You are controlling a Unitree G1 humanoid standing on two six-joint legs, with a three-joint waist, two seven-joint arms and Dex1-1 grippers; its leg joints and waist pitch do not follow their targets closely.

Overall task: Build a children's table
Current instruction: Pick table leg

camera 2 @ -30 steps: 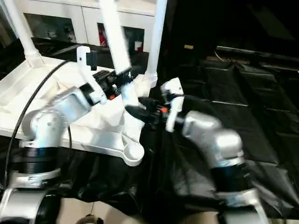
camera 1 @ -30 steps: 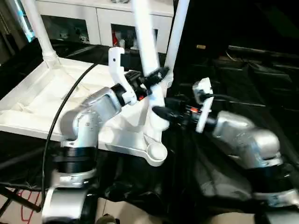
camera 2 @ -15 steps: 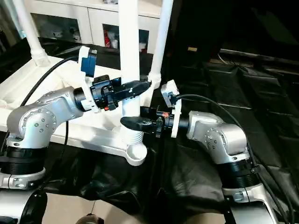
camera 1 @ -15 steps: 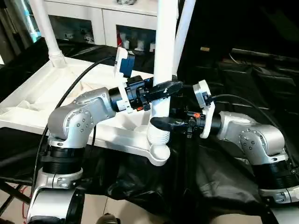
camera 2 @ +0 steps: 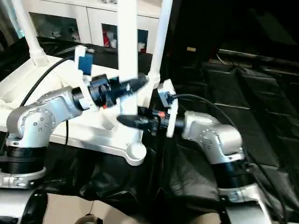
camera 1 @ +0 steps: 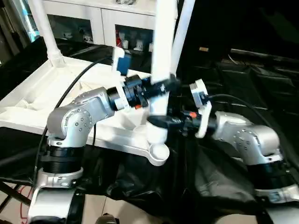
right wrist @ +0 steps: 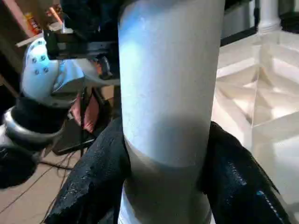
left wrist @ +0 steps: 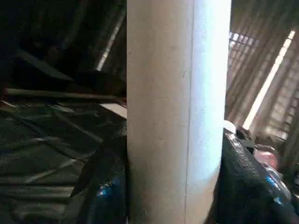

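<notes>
The children's table lies upside down on a black sheet, ribbed underside up, with two legs standing in its far corner sockets. A third leg stands upright near the table's near right corner, just behind an empty round socket. The left gripper clamps this leg higher up, its black fingers pressed on both sides. The right gripper grips the same leg lower down. A white cabinet stands behind

Silver rounded forearms, black ribbed joints, black cables, black-fingered left pincer, white wrist brackets
</notes>
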